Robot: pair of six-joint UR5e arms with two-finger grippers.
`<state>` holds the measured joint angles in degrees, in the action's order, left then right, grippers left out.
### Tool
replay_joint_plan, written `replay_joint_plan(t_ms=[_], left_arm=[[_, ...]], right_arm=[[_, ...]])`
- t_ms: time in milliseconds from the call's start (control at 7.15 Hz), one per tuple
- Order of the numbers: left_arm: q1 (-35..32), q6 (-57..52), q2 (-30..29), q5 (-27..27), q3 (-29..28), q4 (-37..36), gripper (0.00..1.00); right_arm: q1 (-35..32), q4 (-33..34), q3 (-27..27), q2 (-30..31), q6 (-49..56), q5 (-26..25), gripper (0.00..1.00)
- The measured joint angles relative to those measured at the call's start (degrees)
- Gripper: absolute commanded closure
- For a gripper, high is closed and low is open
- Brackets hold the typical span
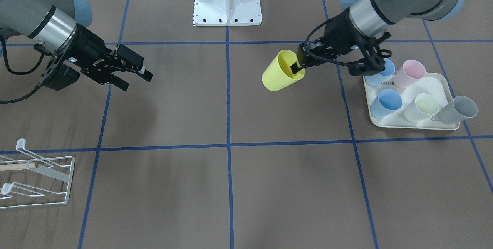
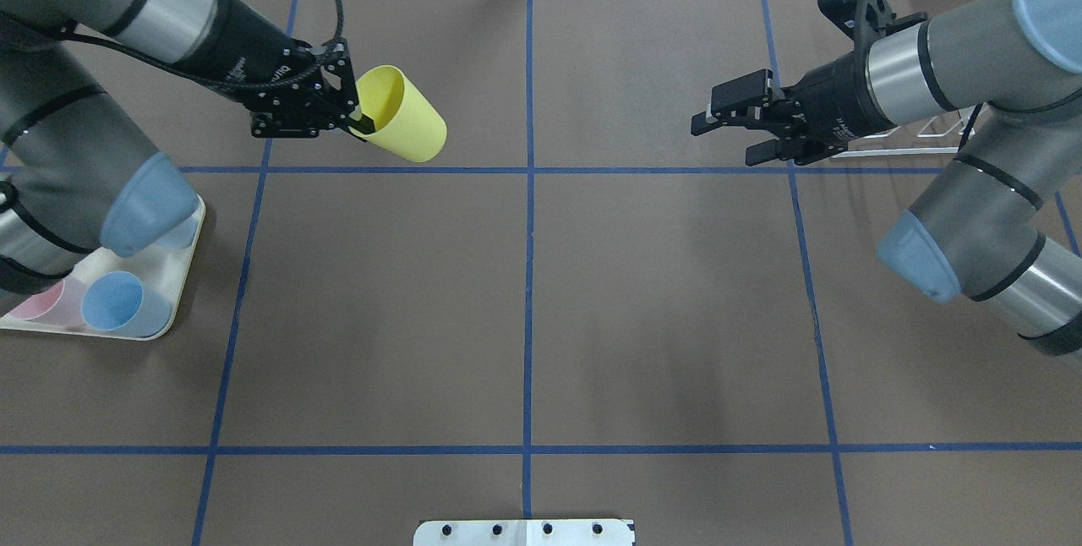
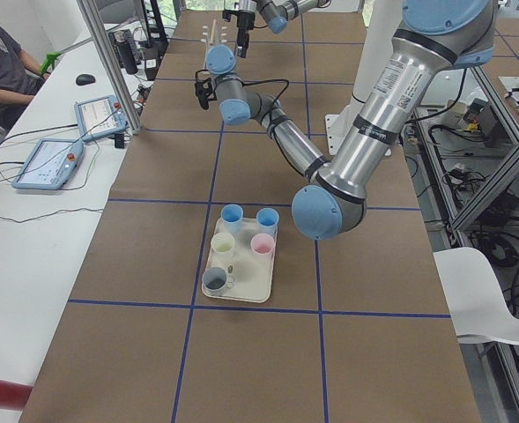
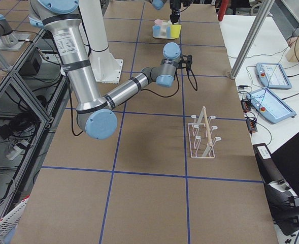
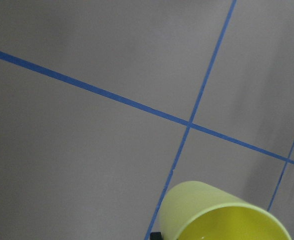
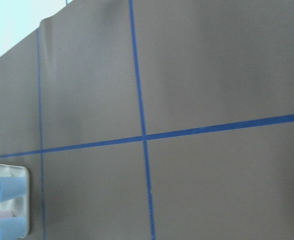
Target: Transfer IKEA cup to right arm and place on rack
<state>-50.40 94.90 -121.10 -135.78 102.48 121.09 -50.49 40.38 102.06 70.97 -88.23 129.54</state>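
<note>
- The left arm reaches forward and inward over the table [image 1: 231, 187], with its wrist pointing steeply down. Its forearm passes above the cream tray [image 1: 435, 87].
- The left gripper [image 1: 298, 66] pinches the rim of the yellow cup [image 1: 279, 73]. One finger is inside the mouth and the other is outside the wall, so the fingers are narrow and closed on this cup.
- The yellow cup is in the air above the brown table surface, on the robot's left half, between the tray and the blue tape line [image 1: 228, 98] that runs down the middle.
- The cup is moderately tilted, nearer upright than lying. Its open mouth faces back to the left gripper, and its closed bottom points mostly down and a little to the middle of the table. So its long axis continues the line of the gripper.
- The right arm comes in from the opposite side, also with its wrist pointing steeply down. The right gripper [image 1: 136, 80] points mostly down and a little inward to the table's middle.
- Its fingers are spread wide and hold nothing. It is well apart from the cup.
- The white wire rack [image 4: 202, 136] with its pale wooden dowel stands on the right arm's side, near the table edge far from the robot, well apart from both grippers.
- Five other cups stand on the tray: two blue, one pink, one pale yellow and one grey [image 1: 458, 109] at its corner.
</note>
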Motion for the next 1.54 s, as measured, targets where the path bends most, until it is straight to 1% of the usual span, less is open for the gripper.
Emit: replay_joint_plan(t_ms=[140,280,560,839,979,1119,1259,1539], left_arm=[[3.02,5.35,-0.66,4.85,-0.53,7.34,1.00],[4.60,10.60,-0.88,8.04,-1.70,15.43,1.00],[6.25,23.41,-0.96,12.64,-5.87,33.43,1.00],[8.83,36.43,-0.95,17.76,-10.55,51.29,1.00],[10.03,40.99,-1.03,19.69,-11.96,57.03,1.00],[10.69,44.89,-1.21,21.02,-12.48,60.23,1.00],[11.49,46.91,-1.34,22.74,-12.61,62.33,1.00],[15.47,47.96,-1.39,28.78,-12.56,66.87,1.00]], right_arm=[[1.99,-7.98,-0.51,-0.16,-7.06,-3.34,0.01],[3.45,-14.41,-0.96,-0.16,-12.05,-6.02,0.01],[4.93,-24.68,-1.23,-0.25,-20.21,-10.23,0.01],[8.28,-36.64,-1.33,-0.23,-28.72,-18.44,0.01],[10.25,-40.28,-1.30,-0.23,-30.05,-21.94,0.01],[11.66,-42.36,-1.23,-0.37,-30.52,-24.25,0.01],[12.39,-43.25,-1.16,-0.65,-30.88,-25.27,0.01],[13.23,-43.77,-0.84,-1.08,-31.47,-25.93,0.01]])
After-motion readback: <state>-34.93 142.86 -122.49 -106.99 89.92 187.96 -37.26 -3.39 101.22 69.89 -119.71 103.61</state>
